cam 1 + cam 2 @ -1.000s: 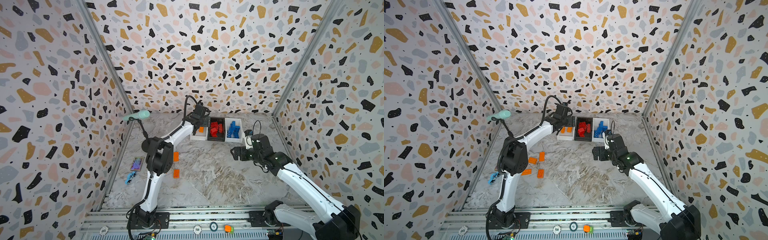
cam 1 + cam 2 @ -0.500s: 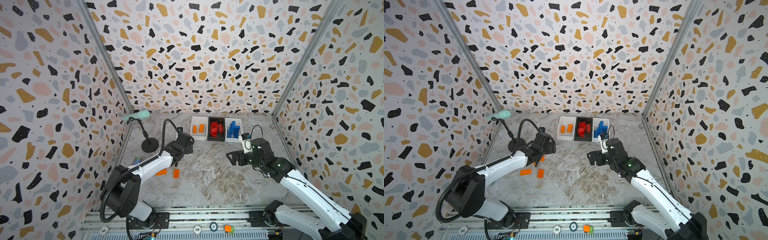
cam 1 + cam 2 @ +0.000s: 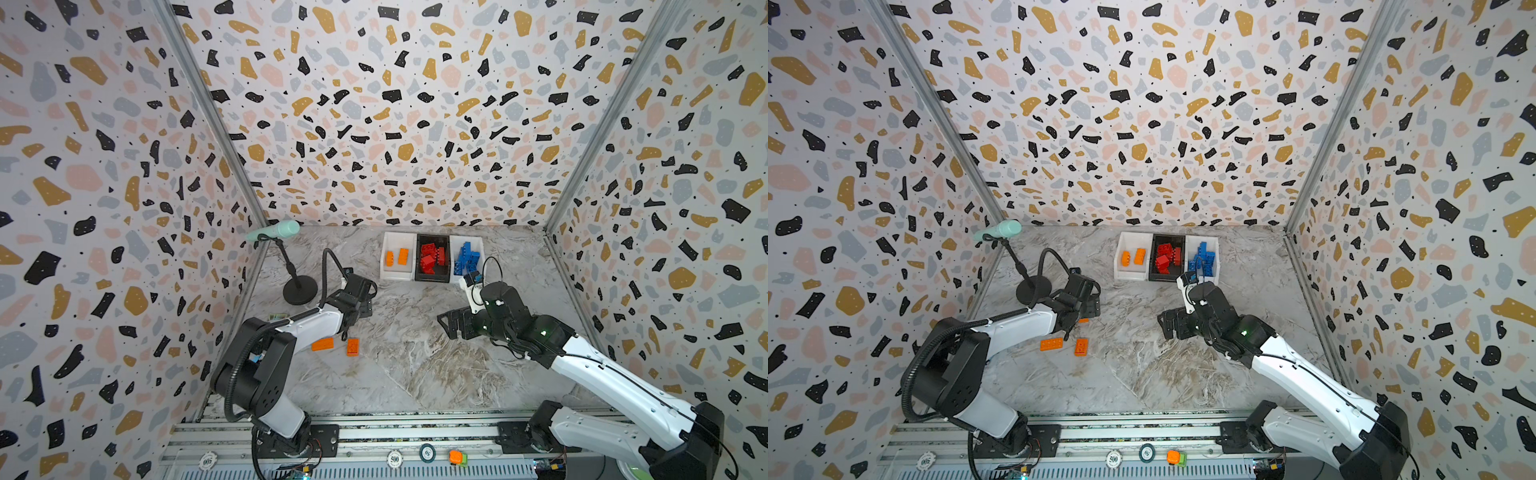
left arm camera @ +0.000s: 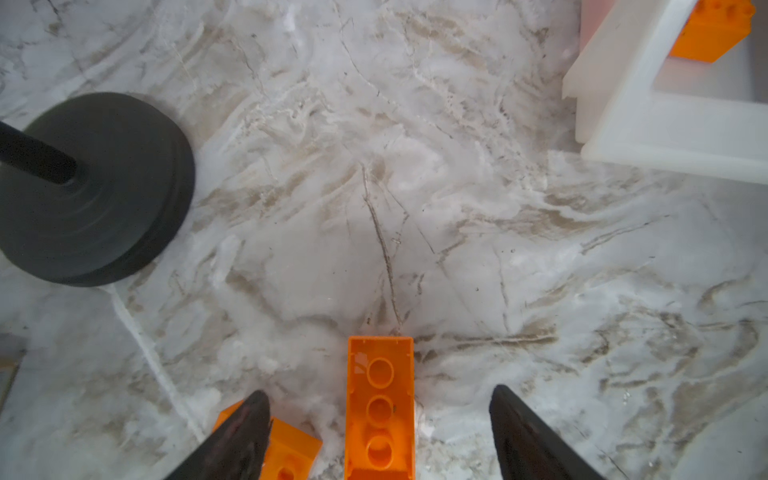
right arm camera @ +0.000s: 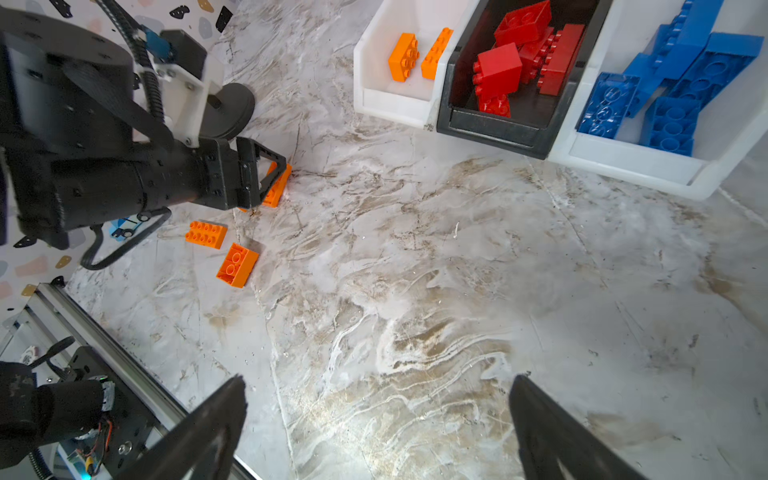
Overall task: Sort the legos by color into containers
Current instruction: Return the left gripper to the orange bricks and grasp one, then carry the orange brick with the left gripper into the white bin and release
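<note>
Got left gripper point(image 4: 379, 392) spread wide, low over left-middle of the marble table point(image 3: 415, 374), straddling an upside-down orange 2x4 brick point(image 4: 380, 415), no contact visible; second orange brick point(image 4: 291, 451) just beside it, partly hidden by a jaw. Seeing two more loose, nearer the rail: studs-up orange brick point(image 3: 322, 344) and underside-up orange brick point(image 3: 353, 346). Same for right gripper point(image 5: 379, 380): spread, holding nothing, right of centre above bare marble. Bins side by side in a row at far centre: left white bin point(image 5: 395, 106) with two orange bricks point(image 5: 403, 56), black bin point(image 5: 498, 129) with red bricks point(image 5: 498, 66), right white bin point(image 5: 644, 166) with blue bricks point(image 5: 673, 120). Can read "500" on two white poker chips point(image 3: 394, 458) on the near rail; can't make out the dark chip point(image 3: 427, 452) next to the right one.
</note>
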Available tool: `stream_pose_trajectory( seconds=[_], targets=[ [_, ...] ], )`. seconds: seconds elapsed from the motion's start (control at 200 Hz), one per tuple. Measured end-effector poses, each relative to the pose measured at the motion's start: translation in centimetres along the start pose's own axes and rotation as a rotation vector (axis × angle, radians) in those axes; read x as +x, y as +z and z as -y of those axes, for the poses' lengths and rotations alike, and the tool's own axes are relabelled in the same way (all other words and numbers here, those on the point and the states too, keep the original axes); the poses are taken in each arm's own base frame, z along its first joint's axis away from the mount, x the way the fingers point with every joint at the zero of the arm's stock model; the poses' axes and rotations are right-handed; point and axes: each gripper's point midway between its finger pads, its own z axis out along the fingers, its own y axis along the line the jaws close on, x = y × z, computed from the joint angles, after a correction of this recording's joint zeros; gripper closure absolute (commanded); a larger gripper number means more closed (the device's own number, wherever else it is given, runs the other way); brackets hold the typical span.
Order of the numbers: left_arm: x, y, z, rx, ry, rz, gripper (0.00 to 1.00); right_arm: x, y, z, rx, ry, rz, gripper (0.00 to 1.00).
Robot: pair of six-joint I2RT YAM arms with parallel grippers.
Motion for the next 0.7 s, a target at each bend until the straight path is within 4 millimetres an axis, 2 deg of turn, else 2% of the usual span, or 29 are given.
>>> stream_pose_trajectory(
  seconds=[0.24,0.626,0.701],
  targets=[
    [1.7,1.3,0.2,0.013,0.010,-0.040,0.25,-0.6,0.2,0.0,0.019,0.008,0.009,0.01],
    [2.7,2.6,0.1,-0.001,0.007,-0.062,0.61,-0.6,0.4,0.6,0.052,0.006,0.011,0.01],
    [2.6,2.7,0.2,0.000,0.003,-0.057,0.72,-0.6,0.4,0.6,0.056,0.006,0.012,0.01]
  ],
)
